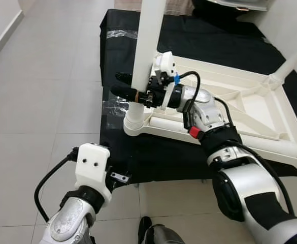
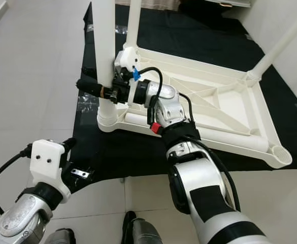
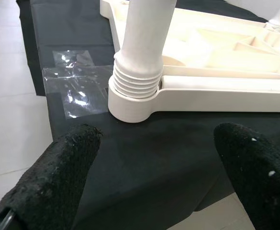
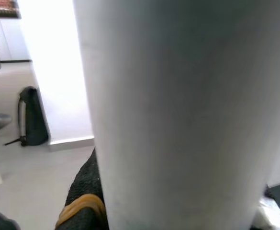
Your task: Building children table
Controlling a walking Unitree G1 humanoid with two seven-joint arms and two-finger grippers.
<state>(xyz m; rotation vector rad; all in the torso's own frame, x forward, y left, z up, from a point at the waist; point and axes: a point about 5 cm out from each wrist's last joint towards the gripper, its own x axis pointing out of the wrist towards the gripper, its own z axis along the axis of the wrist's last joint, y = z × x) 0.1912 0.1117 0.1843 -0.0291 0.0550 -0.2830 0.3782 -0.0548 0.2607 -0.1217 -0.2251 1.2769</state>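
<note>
Right end effector [image 1: 130,86] clamped on table leg [image 1: 147,46]; keep leg plumb in corner socket [image 1: 134,125] and twist. Left end effector [image 3: 154,191] open, idle.

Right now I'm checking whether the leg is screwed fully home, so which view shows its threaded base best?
The left wrist view: the leg's threads sit close and sharp, several ridges above the socket. Both eye views show the base small and from above, below the right pincer. The right wrist view shows a blurred shaft.
</note>
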